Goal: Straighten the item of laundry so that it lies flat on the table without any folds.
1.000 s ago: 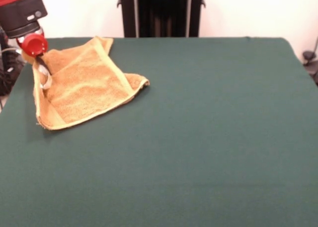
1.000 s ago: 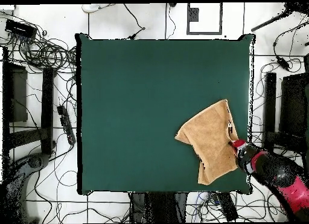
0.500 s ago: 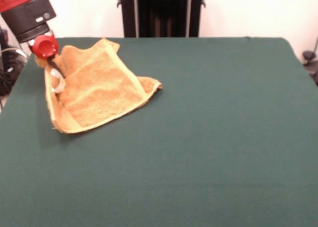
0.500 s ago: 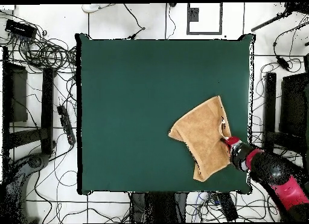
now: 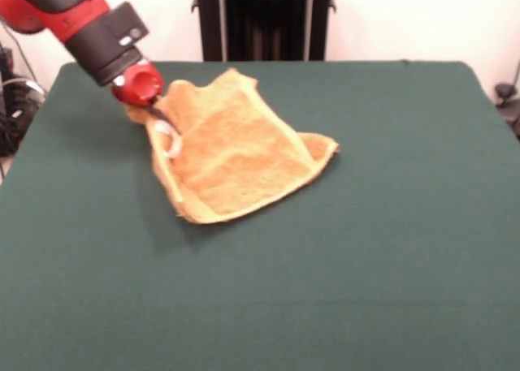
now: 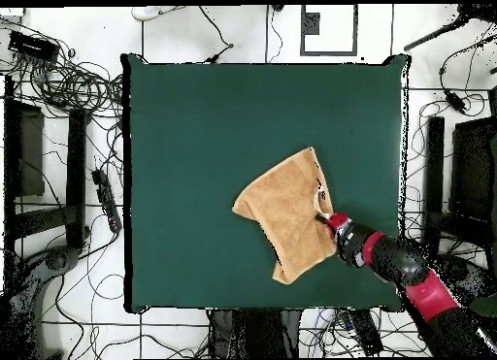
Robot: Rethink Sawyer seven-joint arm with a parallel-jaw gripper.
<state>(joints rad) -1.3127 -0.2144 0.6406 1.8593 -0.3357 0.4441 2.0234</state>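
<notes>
The orange-tan towel [image 5: 240, 148] lies rumpled on the dark green table [image 5: 366, 249], left of centre and towards the far side. One edge is lifted and folded, with the small white label showing by the gripper. My gripper [image 5: 162, 121] sits at the towel's left edge, shut on the fabric there. In the overhead view the towel [image 6: 286, 212] lies right of centre, and the gripper [image 6: 328, 216] holds its right edge, with the red and black arm coming in from the lower right.
A black stand [image 5: 264, 20] stands behind the table's far edge. Cables and black stands [image 6: 68, 162] lie on the floor around the table.
The gripper has dragged the towel along the table, towards the right in the front view and away from the left edge. The towel stays folded and has slid with it.
</notes>
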